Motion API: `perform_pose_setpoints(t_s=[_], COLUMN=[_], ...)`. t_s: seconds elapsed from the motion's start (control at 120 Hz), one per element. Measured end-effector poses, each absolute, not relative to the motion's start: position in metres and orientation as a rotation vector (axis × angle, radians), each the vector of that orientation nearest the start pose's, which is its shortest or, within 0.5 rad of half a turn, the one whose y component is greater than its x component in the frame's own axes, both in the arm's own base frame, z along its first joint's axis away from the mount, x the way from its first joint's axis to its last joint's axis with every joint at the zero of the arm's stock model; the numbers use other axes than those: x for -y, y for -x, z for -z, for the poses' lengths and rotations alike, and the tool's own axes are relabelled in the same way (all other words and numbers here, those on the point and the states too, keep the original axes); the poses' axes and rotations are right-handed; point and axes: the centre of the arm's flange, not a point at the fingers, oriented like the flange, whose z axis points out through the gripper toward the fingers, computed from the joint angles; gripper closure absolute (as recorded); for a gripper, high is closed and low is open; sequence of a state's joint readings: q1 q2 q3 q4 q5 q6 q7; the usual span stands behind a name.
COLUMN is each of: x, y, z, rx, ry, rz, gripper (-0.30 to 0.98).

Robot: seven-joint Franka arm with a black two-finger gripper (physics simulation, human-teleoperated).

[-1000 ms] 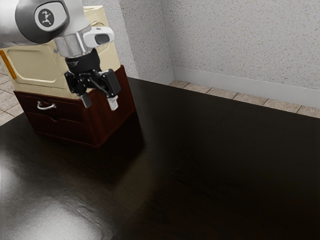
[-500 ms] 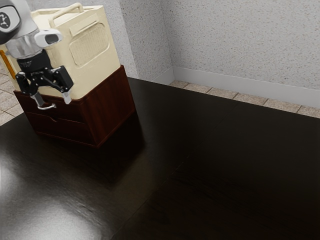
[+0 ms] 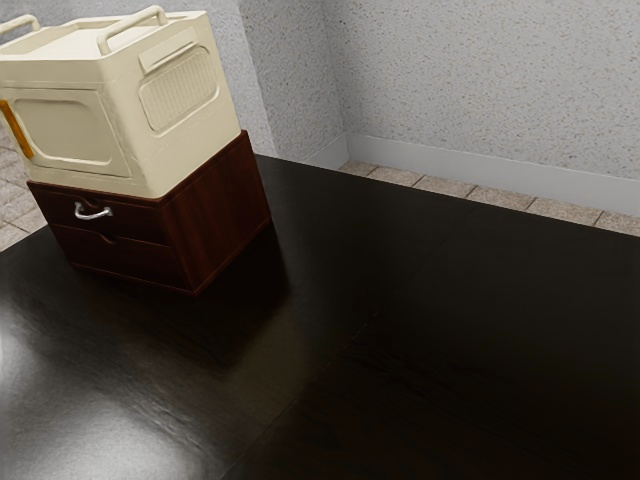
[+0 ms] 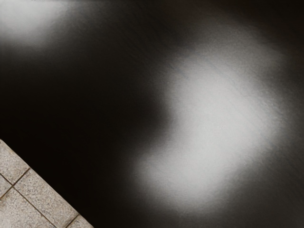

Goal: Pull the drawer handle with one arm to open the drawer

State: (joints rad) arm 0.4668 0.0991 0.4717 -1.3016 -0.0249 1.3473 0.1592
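A dark red-brown wooden cabinet (image 3: 218,222) stands on the black table toward the exterior view's left. Its upper drawer (image 3: 135,221) carries a curved silver handle (image 3: 93,212), and a lower drawer (image 3: 125,259) lies beneath. Both drawer fronts look flush with the cabinet. Beneath my hand, the wrist view has the dark glossy tabletop (image 4: 209,118) with bright reflections.
A cream box (image 3: 150,120) with raised handles and an orange strip rests on top of the cabinet. The black table (image 3: 400,330) stretches toward the exterior view's right. Floor tiles (image 4: 38,199) lie past a table edge under my hand.
From in front of the cabinet, my arm and gripper have moved off past the exterior view's left edge. The handle and both drawers look unmoved.
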Motion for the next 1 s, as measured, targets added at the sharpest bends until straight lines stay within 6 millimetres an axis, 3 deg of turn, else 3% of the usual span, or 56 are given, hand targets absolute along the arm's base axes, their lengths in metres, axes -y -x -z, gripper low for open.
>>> perform_pose_setpoints(t_s=[0.083,0.125,0.158,0.225,0.267,0.308,0.375,0.483,0.625,0.733,0.842,1.0], x=[-0.436,-0.431,-0.421,-0.395,-0.389,-0.389,-0.404,-0.439,-0.46,-0.455,-0.439,-0.42], y=[-0.351,-0.352,-0.344,-0.308,-0.289,-0.276,-0.266,-0.264,-0.267,-0.281,-0.31,-0.36], z=[-0.68,-0.69,-0.716,-0.794,-0.816,-0.825,-0.815,-0.769,-0.738,-0.737,-0.734,-0.699], rx=[1.15,1.127,1.105,1.107,1.175,1.274,1.456,1.759,2.041,2.136,2.162,2.202], ry=[2.92,2.92,2.915,2.877,2.852,2.84,2.838,2.809,2.692,2.637,2.63,2.626], rz=[-0.075,-0.047,0.028,0.252,0.319,0.369,0.421,0.442,0.502,0.53,0.494,0.39], gripper=[0.0,0.0,0.0,0.0,0.0,0.0,0.0,0.0,0.01,0.01,0.0,0.0])
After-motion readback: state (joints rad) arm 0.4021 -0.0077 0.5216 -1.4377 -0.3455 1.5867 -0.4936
